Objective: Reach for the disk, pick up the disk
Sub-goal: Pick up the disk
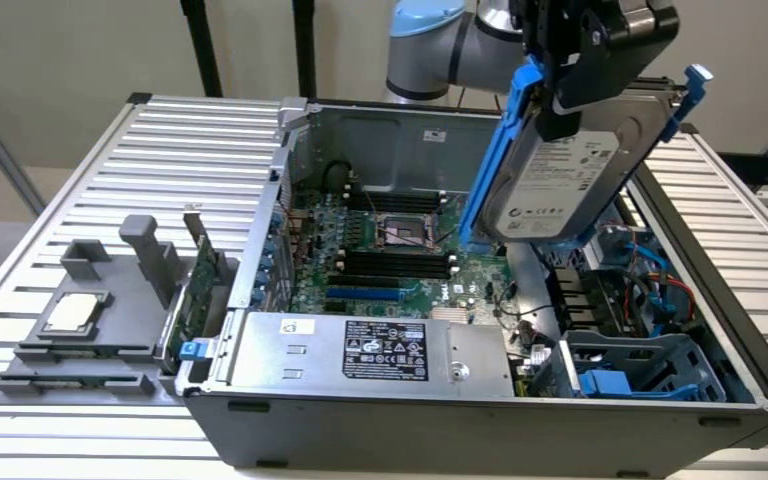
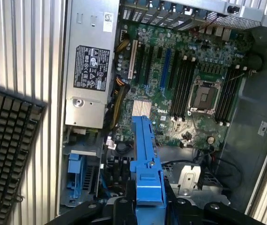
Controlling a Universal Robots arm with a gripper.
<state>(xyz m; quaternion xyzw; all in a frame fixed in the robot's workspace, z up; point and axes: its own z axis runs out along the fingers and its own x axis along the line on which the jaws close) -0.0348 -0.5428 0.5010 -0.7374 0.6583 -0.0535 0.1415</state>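
Closest to me is the front wall of the open computer case point(image 1: 491, 425), a big grey tower lying on its side on the ribbed metal table point(image 1: 37, 240), its innards facing up. It is by far the largest thing here. Inside, the green motherboard point(image 1: 398, 250) covers the floor of the case, with black memory slots on either side of the processor socket point(image 1: 404, 233). Along the near edge sits the silver power supply box point(image 1: 371, 350) with its black label, and in the near corner at the exterior view's right is a grey drive cage point(image 1: 638, 365) with blue clips.

Above the case, well clear of the board, hangs the disk point(image 1: 564, 180): a silver-grey hard drive with a white printed label, clipped in a bright blue frame, tilted steeply with its label facing the camera. The gripper point(image 1: 584, 70) has hold of it at the top, its black jaws closed partway onto the drive and its frame. In the wrist view the blue frame rail point(image 2: 147, 164) runs out from between the gripper's black fingers point(image 2: 124, 208), with the motherboard far beneath it.

On the table at the exterior view's left lies a grey tray point(image 1: 84, 340) holding a small square silver chip point(image 1: 71, 312). A black keyboard point(image 2: 4, 150) rests on the table beside the case in the wrist view.
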